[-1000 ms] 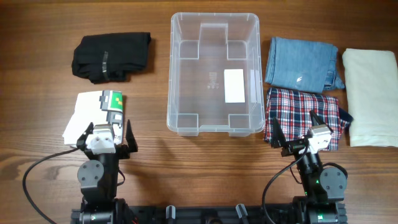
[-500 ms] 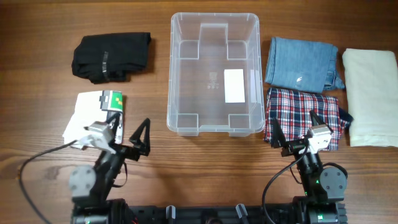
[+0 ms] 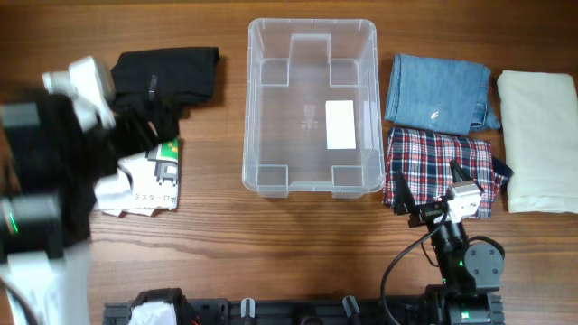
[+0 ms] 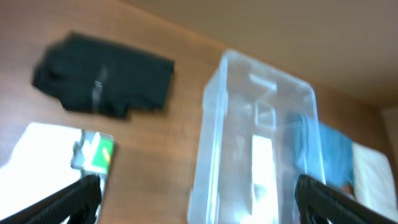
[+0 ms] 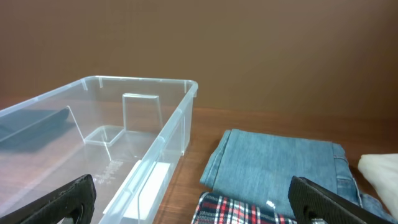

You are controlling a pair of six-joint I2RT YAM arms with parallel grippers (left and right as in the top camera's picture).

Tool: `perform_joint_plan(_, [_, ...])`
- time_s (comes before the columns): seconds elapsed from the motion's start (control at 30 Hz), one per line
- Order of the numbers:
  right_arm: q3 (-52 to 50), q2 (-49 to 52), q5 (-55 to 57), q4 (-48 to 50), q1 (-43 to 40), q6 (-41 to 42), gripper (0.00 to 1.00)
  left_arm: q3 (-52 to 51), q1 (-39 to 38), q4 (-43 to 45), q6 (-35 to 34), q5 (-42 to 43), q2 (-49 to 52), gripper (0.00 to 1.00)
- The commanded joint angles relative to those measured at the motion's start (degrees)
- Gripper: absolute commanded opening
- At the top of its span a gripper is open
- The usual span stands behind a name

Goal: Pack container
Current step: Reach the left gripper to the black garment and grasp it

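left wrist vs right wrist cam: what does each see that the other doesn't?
Left wrist only: the white folded item with a green-printed label. Right wrist only: the red plaid cloth. Both: the black folded garment, the clear container, the folded blue denim and an edge of the cream cloth.

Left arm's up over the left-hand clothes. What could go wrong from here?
The left end effector, open, hangs blurred near both the black garment and the white folded item; it might catch both. The container looks unanchored, so a garment dragged over its rim could shove it.
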Motion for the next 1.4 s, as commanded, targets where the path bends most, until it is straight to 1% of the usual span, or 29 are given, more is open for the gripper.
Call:
perform_joint_plan(0.0, [-0.07,-0.33,0.11,0.31,-0.02,0.44,1.0,17.4,0.31,-11.1,2.21,-2.56,13.66,1.0])
perform_joint_plan(0.03, [-0.07,-0.33,0.11,0.31,-0.02,0.42,1.0,19.74,0.31,-12.76,2.21,-1.81,16.65,1.0])
perform_joint_plan(0.07, [-0.07,-0.33,0.09,0.31,-0.02,0.44,1.0,20.22,0.31,-12.44,2.23,-1.75,18.88,1.0])
perform_joint_plan(0.23, [-0.07,-0.33,0.11,0.31,-0.02,0.42,1.0,20.15,0.37,-12.48,1.95,-3.13,24.41,1.0])
perform_joint_plan(0.3, [-0.07,-0.33,0.11,0.31,-0.02,0.42,1.0,20.15,0.37,-11.5,-4.9,-5.31,26.34,1.0])
perform_joint_plan(0.33, [-0.07,-0.33,0.09,0.31,-0.02,0.42,1.0,20.15,0.37,-11.47,-9.73,-7.43,27.06,1.0])
perform_joint_plan(0.37, [-0.07,-0.33,0.09,0.31,-0.02,0.39,1.0,20.15,0.37,-11.47,-17.03,-12.09,28.5,1.0])
perform_joint_plan(0.4, [-0.07,-0.33,0.11,0.31,-0.02,0.42,1.0,20.15,0.37,-11.47,-19.12,-13.79,28.96,1.0])
perform_joint_plan(0.47, [-0.07,-0.33,0.11,0.31,-0.02,0.42,1.0,20.15,0.35,-11.45,-26.03,-17.53,30.69,1.0])
perform_joint_plan(0.53, [-0.07,-0.33,0.09,0.31,-0.02,0.42,1.0,20.15,0.37,-11.13,-32.52,-17.68,32.52,1.0])
perform_joint_plan(0.6, [-0.07,-0.33,0.09,0.31,-0.02,0.39,1.0,20.15,0.37,-9.84,-36.04,-17.66,34.27,1.0])
perform_joint_plan(0.7, [-0.07,-0.33,0.11,0.28,-0.02,0.42,1.0,20.15,0.37,-7.56,-38.8,-17.66,36.63,1.0])
perform_joint_plan(0.9, [-0.07,-0.33,0.11,0.31,-0.02,0.42,1.0,20.13,0.37,-5.57,-49.16,-19.21,41.16,1.0])
perform_joint_plan(0.97, [-0.07,-0.33,0.11,0.31,-0.02,0.42,1.0,20.04,0.35,-5.25,-51.01,-20.11,42.66,1.0])
perform_joint_plan(1.23, [-0.07,-0.33,0.11,0.31,-0.02,0.39,1.0,17.29,0.46,-1.2,-52.11,-20.68,49.64,1.0])
perform_joint_plan(1.37, [-0.07,-0.33,0.11,0.31,-0.02,0.42,1.0,13.51,0.46,3.72,-52.68,-20.9,51.32,1.0])
